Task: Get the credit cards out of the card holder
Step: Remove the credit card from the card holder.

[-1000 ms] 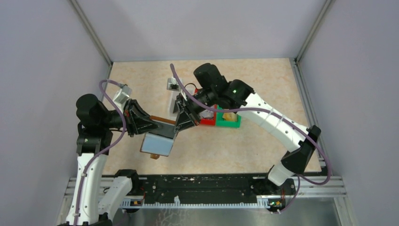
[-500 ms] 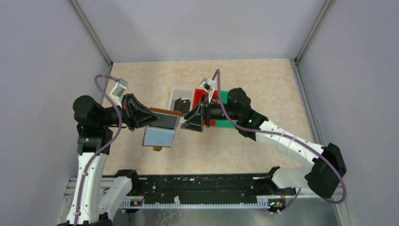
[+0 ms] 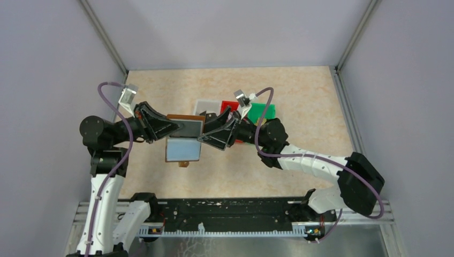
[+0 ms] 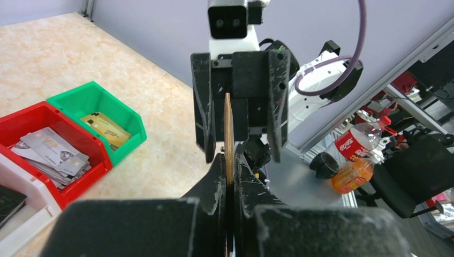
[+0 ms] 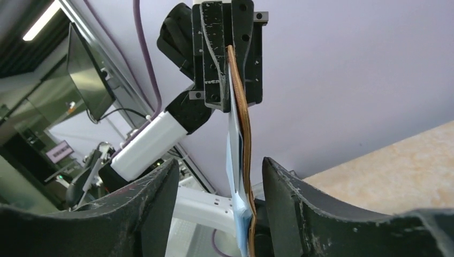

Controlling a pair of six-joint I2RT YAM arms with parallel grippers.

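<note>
The brown card holder hangs open above the table, its pale blue sleeves drooping below. A dark panel shows in its upper half. My left gripper is shut on the holder's left edge; in the left wrist view the holder's thin edge rises from between the jaws of my left gripper. My right gripper stands open, its fingers either side of the holder's right edge without touching it. Credit cards lie in the bins: gold, silvery, black.
Three small bins sit in a row behind the holder: white, red, green. Grey walls close in the table on three sides. The black rail with the arm bases runs along the near edge.
My right gripper opened, drew back to the right of the holder, then returned to straddle its right edge. The left gripper carried the holder a little higher and toward the far side.
</note>
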